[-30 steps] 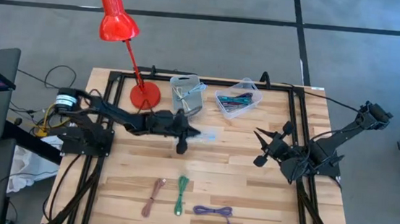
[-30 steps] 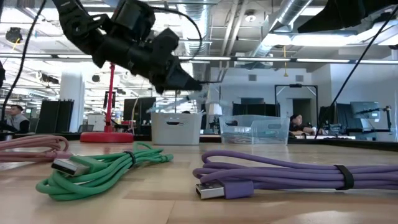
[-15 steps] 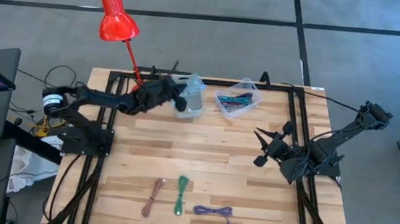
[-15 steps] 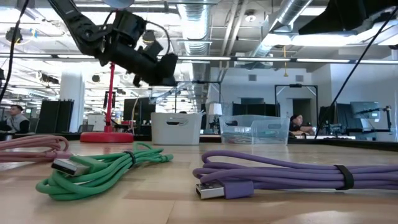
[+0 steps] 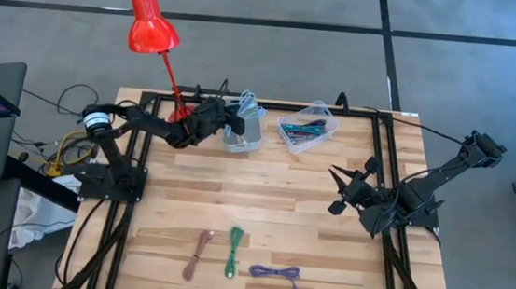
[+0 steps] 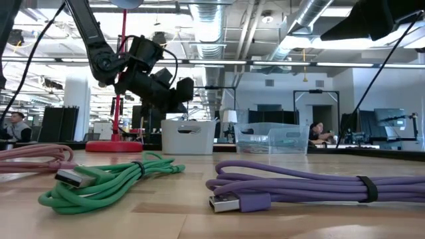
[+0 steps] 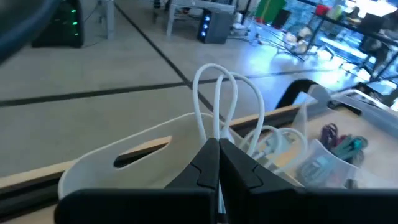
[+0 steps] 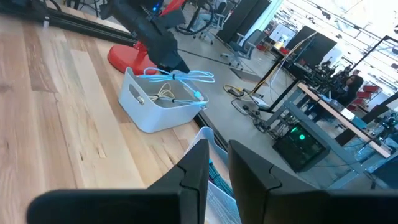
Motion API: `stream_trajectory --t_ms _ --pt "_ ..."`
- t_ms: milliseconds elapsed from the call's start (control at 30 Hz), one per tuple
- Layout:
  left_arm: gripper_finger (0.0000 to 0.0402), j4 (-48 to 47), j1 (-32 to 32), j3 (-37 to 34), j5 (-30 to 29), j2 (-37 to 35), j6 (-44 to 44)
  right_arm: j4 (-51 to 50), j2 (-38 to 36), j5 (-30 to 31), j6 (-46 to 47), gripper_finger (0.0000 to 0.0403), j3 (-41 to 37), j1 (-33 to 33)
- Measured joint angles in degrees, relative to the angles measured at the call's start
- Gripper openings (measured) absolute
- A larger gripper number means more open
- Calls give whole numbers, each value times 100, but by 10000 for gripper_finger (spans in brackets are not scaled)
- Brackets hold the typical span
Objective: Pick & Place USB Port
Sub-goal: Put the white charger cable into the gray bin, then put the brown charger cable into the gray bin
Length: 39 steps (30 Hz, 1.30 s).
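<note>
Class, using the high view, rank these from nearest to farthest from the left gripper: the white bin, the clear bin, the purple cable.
1. White bin, directly under the left gripper.
2. Clear bin, to its right.
3. Purple cable, at the table's near edge.

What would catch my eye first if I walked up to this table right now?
Probably the tall red lamp at the table's far left corner, and beside it the left gripper holding a looped white cable over a white bin. Next, three coiled cables lie in a row at the near edge: pink, green and purple. The right gripper waits at the table's right side.
</note>
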Motion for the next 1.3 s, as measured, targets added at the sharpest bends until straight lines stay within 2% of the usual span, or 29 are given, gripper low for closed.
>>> stream_trajectory --t_ms 400,900,1033,1200,1300 --pt "8 6 2 0 -251 19 -77 -11 0 -2 0 53 -1 0" --pt "67 4 -4 0 -86 14 -75 -6 0 -2 2 53 -1 0" --pt "72 4 -4 0 658 14 310 -6 0 -2 2 53 -1 0" --pt "52 4 -61 0 2768 14 1143 -6 0 -76 2 53 -1 0" --pt "40 -14 -145 0 3908 -25 1307 -6 0 -199 2 53 -1 0"
